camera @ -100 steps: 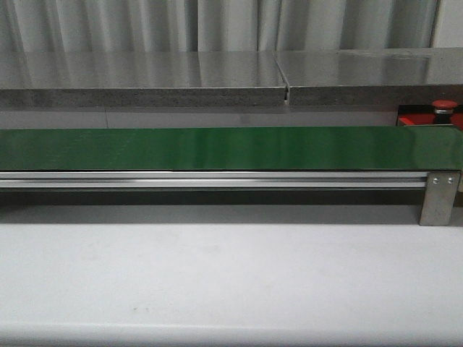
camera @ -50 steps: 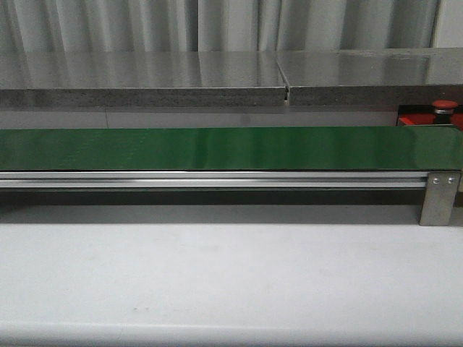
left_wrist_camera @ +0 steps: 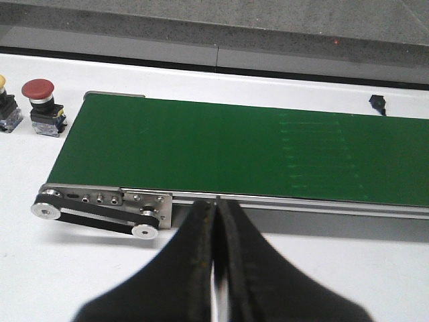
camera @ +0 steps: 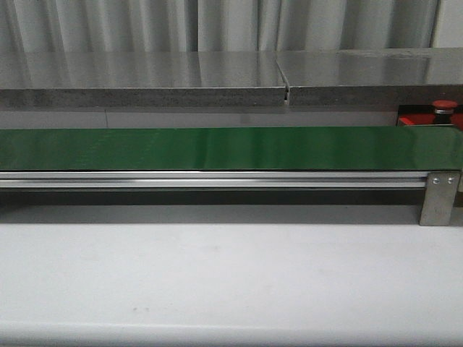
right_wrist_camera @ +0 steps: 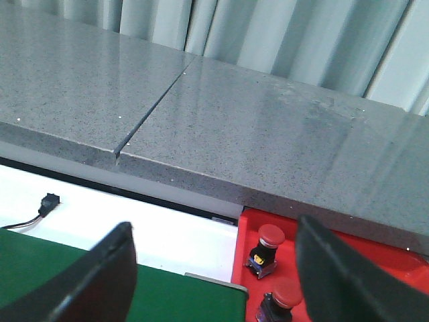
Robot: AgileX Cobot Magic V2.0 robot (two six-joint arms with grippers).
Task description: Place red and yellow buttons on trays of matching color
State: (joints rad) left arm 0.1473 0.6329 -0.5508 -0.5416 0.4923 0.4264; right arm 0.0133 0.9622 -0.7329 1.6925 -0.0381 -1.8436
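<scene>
Buttons number four: two red buttons [right_wrist_camera: 271, 236] sit on the red tray [right_wrist_camera: 392, 265] past the belt [left_wrist_camera: 268, 151], one red button [left_wrist_camera: 37, 89] and one yellow-capped button [left_wrist_camera: 2, 82] stand on the desk [left_wrist_camera: 40, 261]. Left gripper [left_wrist_camera: 214, 215] is pressed together, empty; right gripper [right_wrist_camera: 214, 268] is spread wide.

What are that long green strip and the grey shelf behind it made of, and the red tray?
The green strip looks like smooth rubber or plastic sheet with a soft sheen; it runs over rollers in a metal frame. The grey shelf looks like polished speckled stone, perhaps granite or an imitation: it mirrors the curtains. The red tray seems to be glossy plastic, though little of it shows.
</scene>
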